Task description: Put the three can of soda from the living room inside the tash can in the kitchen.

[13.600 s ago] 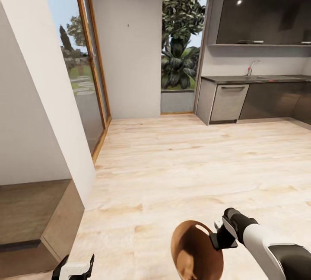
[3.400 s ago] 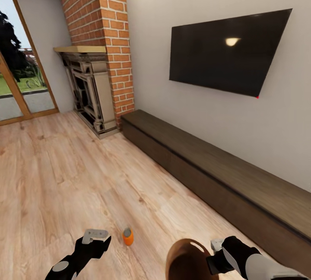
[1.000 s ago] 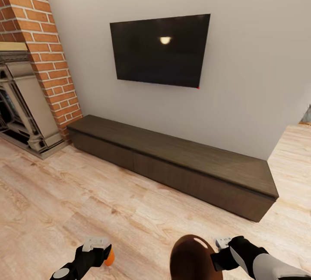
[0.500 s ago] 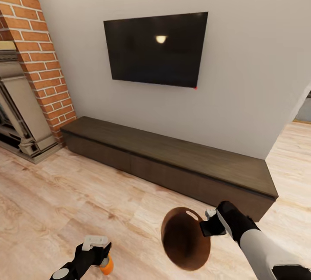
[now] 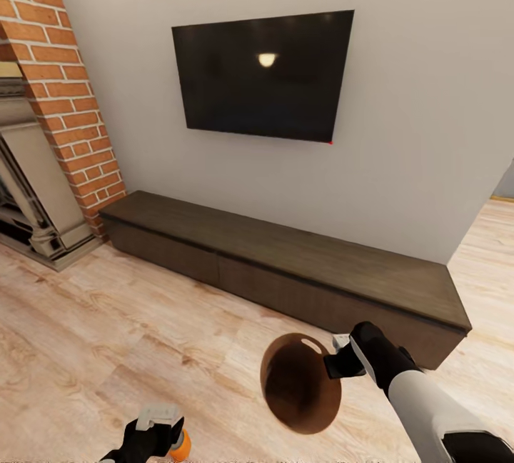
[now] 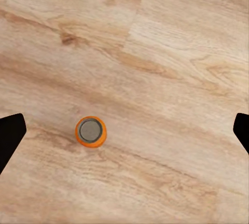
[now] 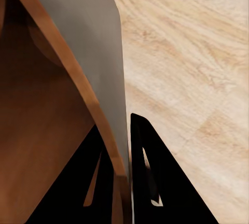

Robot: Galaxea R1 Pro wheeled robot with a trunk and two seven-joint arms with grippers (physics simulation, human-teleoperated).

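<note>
My left claw (image 5: 158, 429) hangs wide open over the wood floor (image 6: 171, 42), holding nothing; in the left wrist view its two dark fingertips (image 6: 9, 133) stand far apart at either side. The orange soda can (image 6: 91, 131) stands upright below it, so its long axis points straight up at me and I see only the dull silver end ringed in orange. It sits between the fingers but well off centre, nearer one fingertip than the other, and clear of both. In the head view the can (image 5: 181, 444) peeks out just beside the left claw, at the near edge of the floor. This arm is clearly the nearer one; I judge it must centre itself over the can before it drops.

My right claw (image 5: 341, 357) is clamped on the rim of the trash can (image 5: 298, 391), one finger inside the brown wood-like wall and one outside on the smooth pale grey. The bin hangs tilted, mouth toward me, with the oval hand slot (image 5: 310, 342) near the rim.

Beyond lie the long dark low cabinet (image 5: 300, 263), the black wall television (image 5: 263, 76) and the brick fireplace (image 5: 53, 84).
</note>
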